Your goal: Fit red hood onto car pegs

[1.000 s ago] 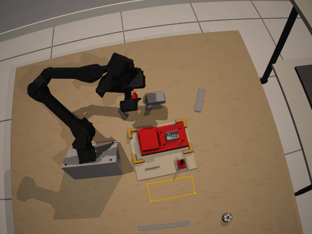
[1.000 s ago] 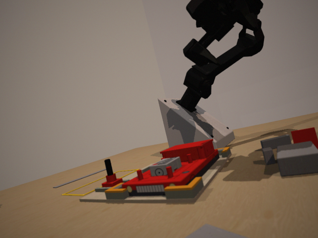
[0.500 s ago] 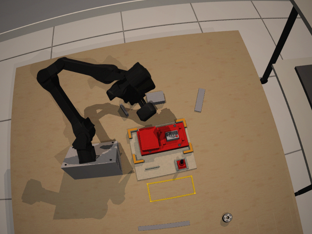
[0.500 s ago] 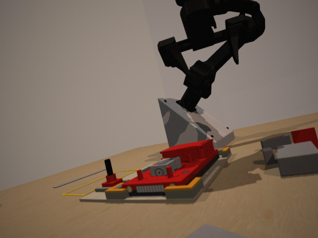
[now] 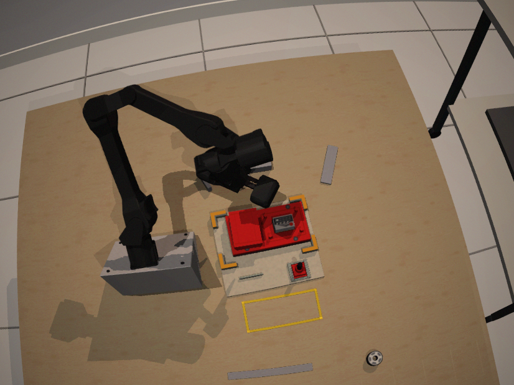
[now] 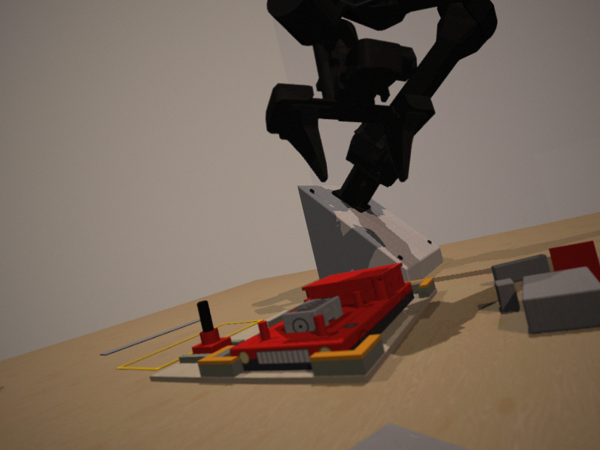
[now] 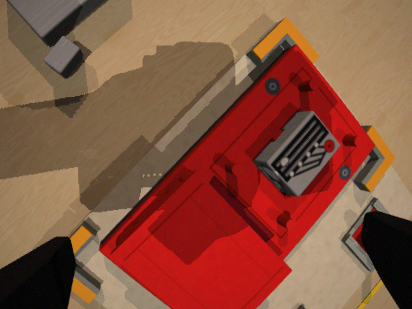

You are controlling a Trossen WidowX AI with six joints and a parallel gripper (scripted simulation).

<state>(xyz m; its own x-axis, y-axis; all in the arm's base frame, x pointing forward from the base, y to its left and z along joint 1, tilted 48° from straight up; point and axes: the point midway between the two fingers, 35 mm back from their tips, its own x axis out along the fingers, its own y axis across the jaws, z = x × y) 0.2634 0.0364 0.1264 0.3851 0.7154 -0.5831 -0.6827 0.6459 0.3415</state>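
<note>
The red car chassis [image 5: 238,250] [image 6: 355,314] sits in the jig [image 5: 274,267] [image 6: 180,372], with a raised flat-topped cab [image 5: 244,228] at one end. The grey engine block [image 5: 283,223] [image 6: 312,312] [image 7: 300,154] stands on the deck, with short red pegs [image 6: 319,325] [image 7: 350,140] around it. No hood lies on the pegs. I cannot make out the hood; a red panel [image 6: 574,256] shows at the exterior view's right edge, only partly visible. My gripper [image 6: 362,179] [image 7: 224,242] is open and empty, high above the table; in the wrist view the cab lies between its fingers.
A large grey block [image 5: 262,167] [image 6: 558,299] [image 7: 62,1], a small block [image 6: 506,294] [image 7: 63,56] and a grey bar [image 6: 521,267] stand beside the jig. A red base with a black stick [image 5: 299,269] [image 6: 209,340] stands on the jig plate. A yellow outline [image 5: 318,303] lies in front.
</note>
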